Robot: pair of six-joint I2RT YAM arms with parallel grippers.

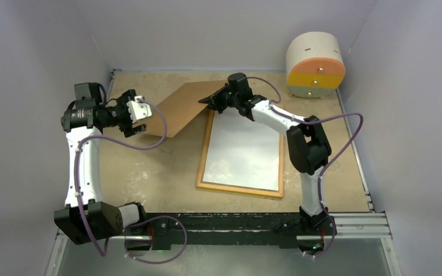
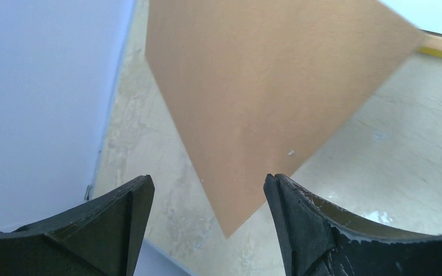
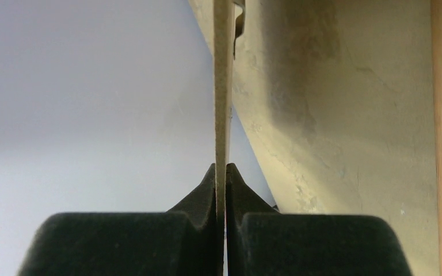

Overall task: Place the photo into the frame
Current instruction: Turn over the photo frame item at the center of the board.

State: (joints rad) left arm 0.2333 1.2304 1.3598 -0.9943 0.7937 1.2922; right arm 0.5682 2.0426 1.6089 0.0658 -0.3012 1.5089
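Pinching the brown backing board point(image 1: 178, 106) by its right edge, right hand point(image 1: 205, 101) clamped shut, board tilted over desk point(image 1: 149, 172). Left hand point(image 1: 140, 115) wide open, empty, by board's left corner.

Three cameras: one high and fixed, two close on the wrists.
The top view looks down from behind the arm bases at 6 o'clock and takes in the table point(image 1: 155, 178). The left wrist view, at 9 o'clock, looks past the left gripper point(image 2: 208, 184) toward 3 o'clock, near the brown board point(image 2: 265, 98). The right wrist view, at 12 o'clock, looks past the right gripper point(image 3: 221, 172) toward 9 o'clock, very near. All three share the board and the frame point(image 1: 239, 188) edge.
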